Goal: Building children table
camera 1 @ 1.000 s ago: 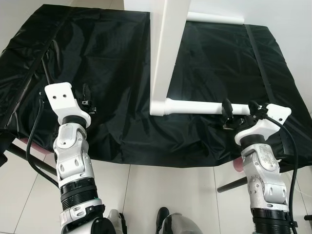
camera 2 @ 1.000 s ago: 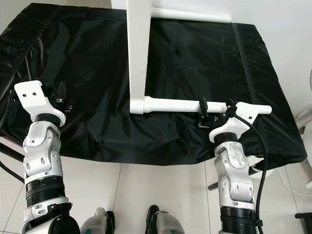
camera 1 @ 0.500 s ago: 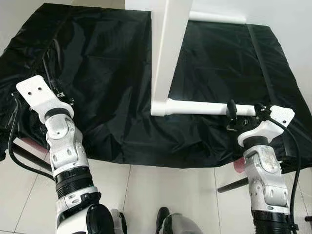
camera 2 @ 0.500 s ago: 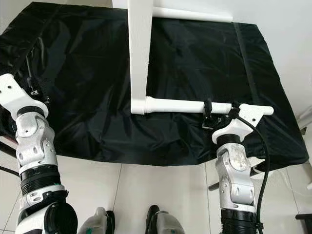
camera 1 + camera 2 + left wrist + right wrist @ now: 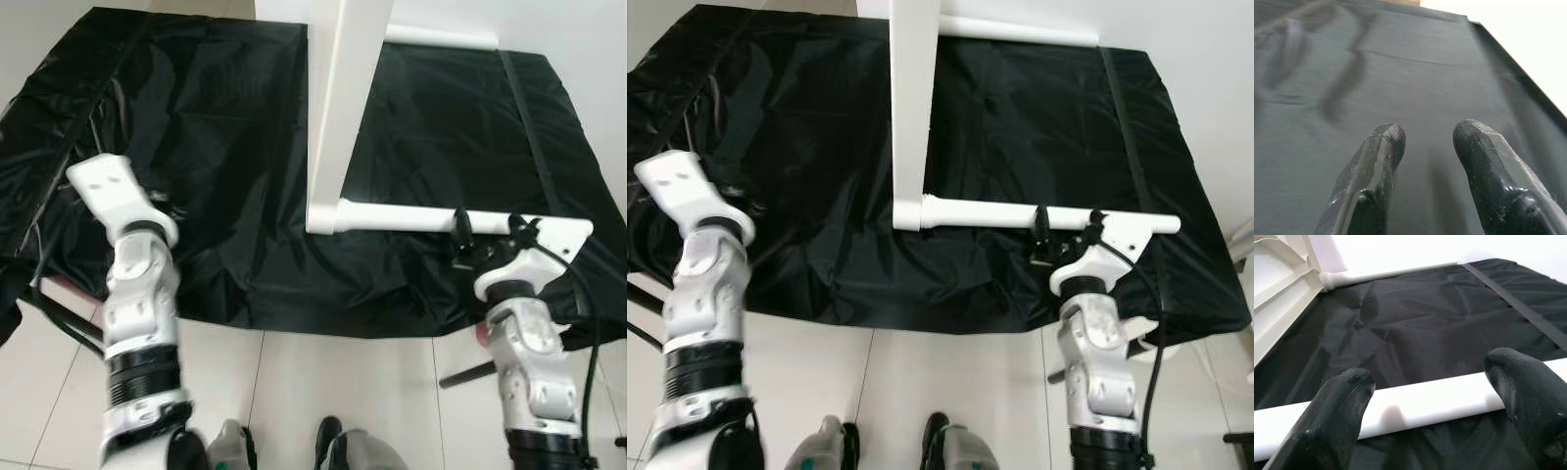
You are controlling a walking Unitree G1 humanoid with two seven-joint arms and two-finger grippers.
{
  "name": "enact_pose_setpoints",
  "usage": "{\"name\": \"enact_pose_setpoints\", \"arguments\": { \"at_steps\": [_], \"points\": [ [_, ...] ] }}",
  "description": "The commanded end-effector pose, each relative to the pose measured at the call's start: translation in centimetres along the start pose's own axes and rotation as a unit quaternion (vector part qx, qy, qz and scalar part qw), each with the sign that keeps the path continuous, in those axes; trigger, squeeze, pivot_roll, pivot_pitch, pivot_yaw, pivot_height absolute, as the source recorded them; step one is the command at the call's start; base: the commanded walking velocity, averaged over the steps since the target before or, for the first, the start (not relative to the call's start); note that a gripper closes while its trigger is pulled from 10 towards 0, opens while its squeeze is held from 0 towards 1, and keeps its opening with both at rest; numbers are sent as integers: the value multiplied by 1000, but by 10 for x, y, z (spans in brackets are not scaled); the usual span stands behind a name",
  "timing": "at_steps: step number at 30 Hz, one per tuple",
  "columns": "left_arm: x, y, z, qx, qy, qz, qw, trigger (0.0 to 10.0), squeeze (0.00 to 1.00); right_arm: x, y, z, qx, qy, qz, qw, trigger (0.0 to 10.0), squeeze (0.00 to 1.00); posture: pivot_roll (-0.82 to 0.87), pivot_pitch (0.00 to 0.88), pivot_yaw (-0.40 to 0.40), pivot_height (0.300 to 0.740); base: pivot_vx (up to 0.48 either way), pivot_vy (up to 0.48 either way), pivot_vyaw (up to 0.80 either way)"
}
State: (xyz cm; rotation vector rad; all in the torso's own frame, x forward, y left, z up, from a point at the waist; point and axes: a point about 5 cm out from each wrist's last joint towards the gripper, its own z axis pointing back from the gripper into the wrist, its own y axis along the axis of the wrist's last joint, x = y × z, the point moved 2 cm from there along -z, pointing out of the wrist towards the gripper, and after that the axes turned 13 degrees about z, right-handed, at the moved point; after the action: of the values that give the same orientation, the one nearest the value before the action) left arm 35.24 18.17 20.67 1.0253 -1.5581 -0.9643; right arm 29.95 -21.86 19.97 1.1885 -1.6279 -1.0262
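A white children's table lies tipped on a black cloth; its top (image 5: 338,98) stands on edge. One white leg (image 5: 402,216) sticks out sideways toward my right, and a second leg (image 5: 441,37) shows farther back. My right gripper (image 5: 488,233) is open at the outer part of the near leg. In the right wrist view that leg (image 5: 1425,404) runs crosswise between the two spread fingers (image 5: 1337,401). My left gripper (image 5: 1427,137) hovers over bare black cloth to the left of the table, open by a narrow gap with nothing in it. The left arm (image 5: 122,196) looks blurred.
The black cloth (image 5: 196,117) covers a low platform whose front edge (image 5: 294,328) drops to a light tiled floor (image 5: 294,382). My feet (image 5: 333,446) stand close to that edge. A dark bar (image 5: 465,372) and something pink (image 5: 480,333) lie under the right corner.
My left arm swung out to the left and has come back toward the right, still over the cloth. The right gripper stays at the near leg, slightly closer to it.
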Motion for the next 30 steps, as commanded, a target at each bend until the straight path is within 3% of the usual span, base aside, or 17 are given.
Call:
{"name": "enact_pose_setpoints", "arguments": {
  "at_steps": [1,7,11,16,17,24,28,30],
  "points": [
    [3,5,1,6,-18,-12,1000,10000,0,2,-4,2,-8,-3,0,1000,10000,0,81,195,-11,740,0,0,0],
    [16,3,7,-5,-62,-79,995,10000,0,-5,-2,-1,0,15,7,1000,10000,0,84,184,-7,740,0,0,0],
    [30,0,12,-44,-146,-39,988,10000,0,-7,-3,-2,1,18,8,1000,10000,0,86,177,-13,740,0,0,0],
    [27,1,11,-49,-154,-51,986,10000,0,-8,-4,-3,2,18,9,1000,10000,0,86,165,-9,740,0,0,0],
    [25,2,9,-45,-144,-50,987,10000,1000,-8,-4,-3,3,17,10,1000,10000,0,78,157,-5,740,0,0,0],
    [17,-5,13,-32,-73,-42,996,10000,1000,-11,-5,1,7,20,23,1000,10000,0,71,143,-2,740,0,0,0],
    [18,-8,19,-38,-79,-48,995,10000,1000,-13,-7,2,5,21,23,999,10000,0,75,135,-9,740,0,0,0],
    [24,-12,31,-48,-106,-43,992,10000,1000,-17,-9,3,0,21,16,1000,10000,0,82,127,-15,740,0,0,0]
  ]
}}
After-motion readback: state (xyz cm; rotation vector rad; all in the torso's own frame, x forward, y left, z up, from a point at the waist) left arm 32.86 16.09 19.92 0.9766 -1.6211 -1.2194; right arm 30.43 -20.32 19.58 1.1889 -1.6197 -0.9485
